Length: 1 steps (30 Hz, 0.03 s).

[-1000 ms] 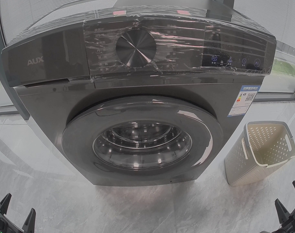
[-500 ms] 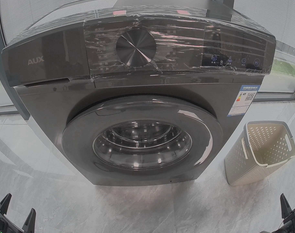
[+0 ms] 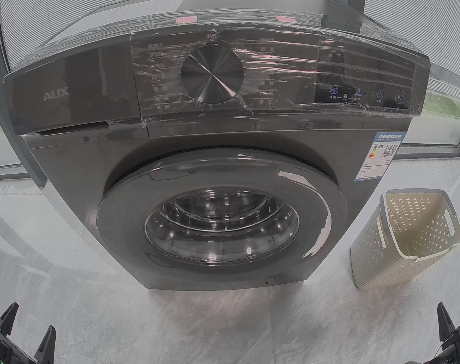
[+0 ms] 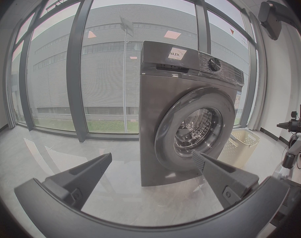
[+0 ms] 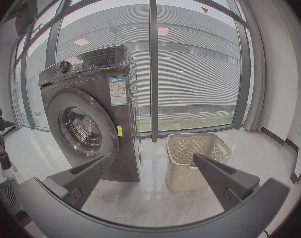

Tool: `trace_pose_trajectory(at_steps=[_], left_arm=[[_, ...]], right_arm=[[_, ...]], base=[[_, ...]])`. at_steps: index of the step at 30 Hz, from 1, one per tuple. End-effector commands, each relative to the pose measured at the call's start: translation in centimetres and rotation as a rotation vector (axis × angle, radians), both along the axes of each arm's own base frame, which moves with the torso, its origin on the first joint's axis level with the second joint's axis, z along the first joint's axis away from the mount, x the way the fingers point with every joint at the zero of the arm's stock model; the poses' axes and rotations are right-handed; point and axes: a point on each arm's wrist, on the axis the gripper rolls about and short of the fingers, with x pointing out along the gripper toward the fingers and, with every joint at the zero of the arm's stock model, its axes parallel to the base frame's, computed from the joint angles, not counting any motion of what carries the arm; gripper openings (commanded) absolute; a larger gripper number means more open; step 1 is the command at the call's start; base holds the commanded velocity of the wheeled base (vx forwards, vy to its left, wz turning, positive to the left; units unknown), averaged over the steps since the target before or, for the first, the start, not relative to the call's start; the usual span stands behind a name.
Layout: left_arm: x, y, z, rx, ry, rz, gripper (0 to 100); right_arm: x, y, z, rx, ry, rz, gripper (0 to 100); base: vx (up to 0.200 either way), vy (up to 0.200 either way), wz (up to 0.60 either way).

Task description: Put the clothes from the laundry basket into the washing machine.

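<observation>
A grey front-loading washing machine [image 3: 214, 142] stands on the floor with its round door [image 3: 222, 221] shut; it also appears in the wrist views [image 4: 190, 109] [image 5: 87, 113]. A cream perforated laundry basket [image 3: 406, 236] [image 5: 196, 159] stands to its right, and no clothes are visible inside it. My left gripper [image 3: 28, 322] [image 4: 152, 159] hangs low at the near left, open and holding nothing. My right gripper [image 3: 457, 304] [image 5: 152, 161] hangs low at the near right, just in front of the basket, open and holding nothing.
Pale marble floor [image 3: 214, 324] stretches free between me and the machine. Tall glass windows with dark frames [image 5: 153, 66] run behind the machine and basket. A white wall [image 5: 282, 83] stands off to the right.
My right gripper has dropped slightly lower and to the right at the frame edge. The left gripper, the machine and the basket have not moved.
</observation>
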Motion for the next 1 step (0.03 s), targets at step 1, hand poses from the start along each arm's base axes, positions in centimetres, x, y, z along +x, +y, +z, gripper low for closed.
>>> trace_pose_trajectory(at_steps=[1], left_arm=[[0.0,0.0,-0.49,0.0,0.0,0.001,100]], right_arm=[[0.03,0.0,-0.47,0.0,0.003,0.001,100]], base=[[0.0,0.0,0.0]])
